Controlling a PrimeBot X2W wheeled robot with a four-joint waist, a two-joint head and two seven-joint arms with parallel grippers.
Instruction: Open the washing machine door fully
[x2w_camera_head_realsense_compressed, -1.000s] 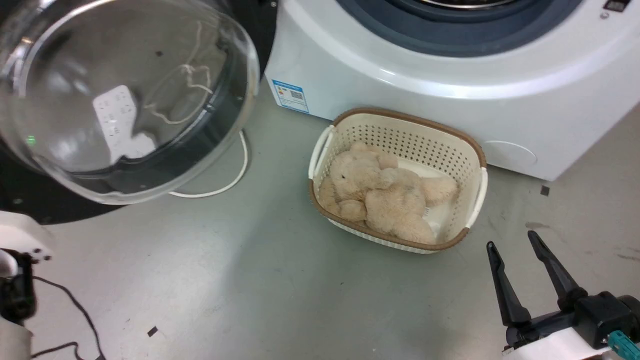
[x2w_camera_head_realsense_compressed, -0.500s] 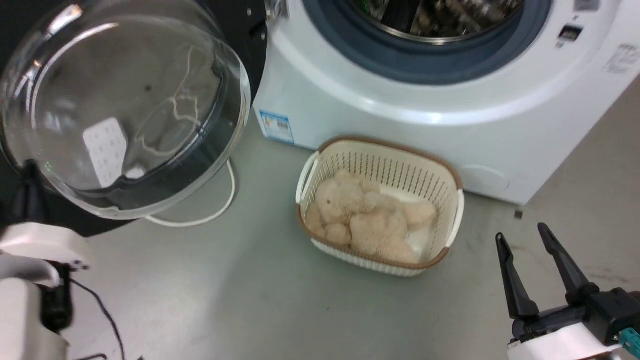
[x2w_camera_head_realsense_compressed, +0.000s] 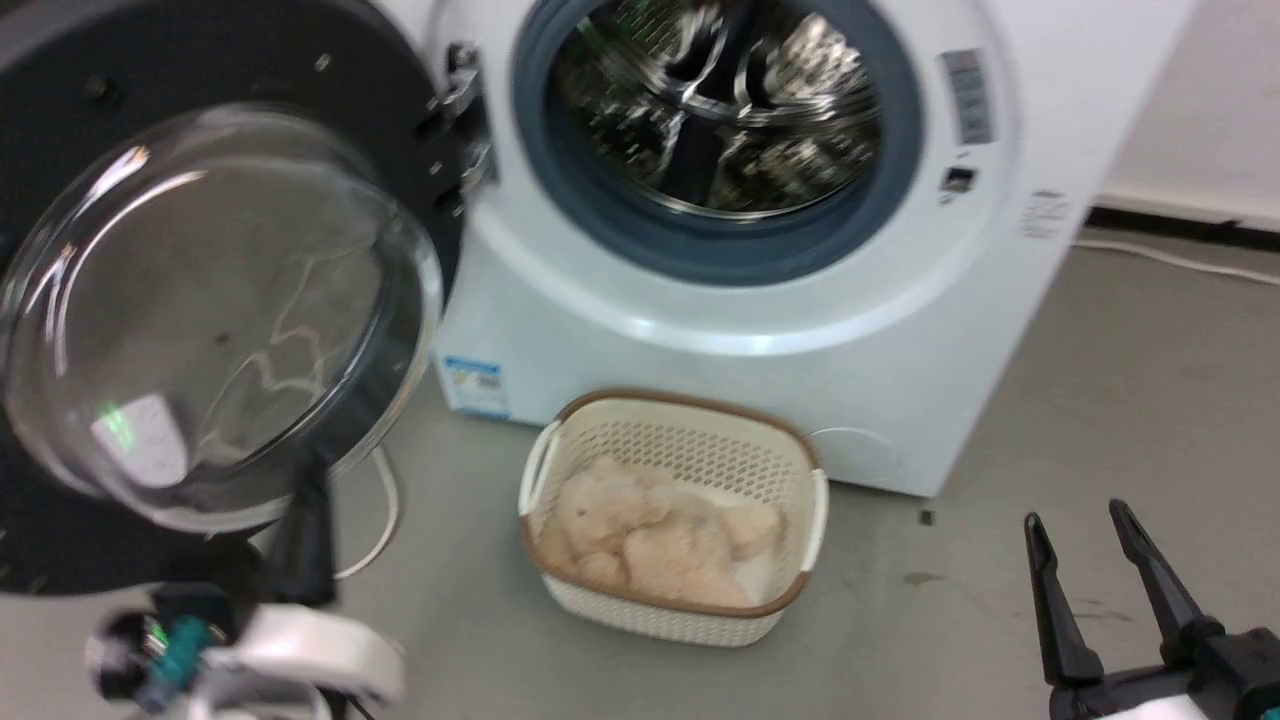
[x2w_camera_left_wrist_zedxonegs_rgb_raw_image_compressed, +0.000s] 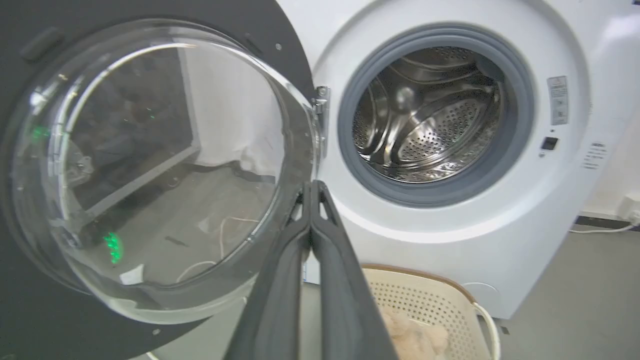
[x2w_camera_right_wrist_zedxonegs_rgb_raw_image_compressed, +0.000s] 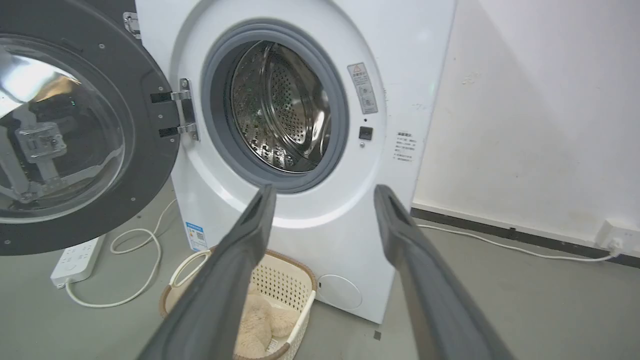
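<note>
The washing machine door (x2w_camera_head_realsense_compressed: 215, 310) stands wide open

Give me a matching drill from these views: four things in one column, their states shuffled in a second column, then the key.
Column one
1. washing machine door
2. left claw
3. right claw
4. basket

Column two
A. fingers spread apart
B. holds a beige plush toy
C. swung open
D. fingers pressed together

Pairs: 1-C, 2-D, 3-A, 4-B
</note>
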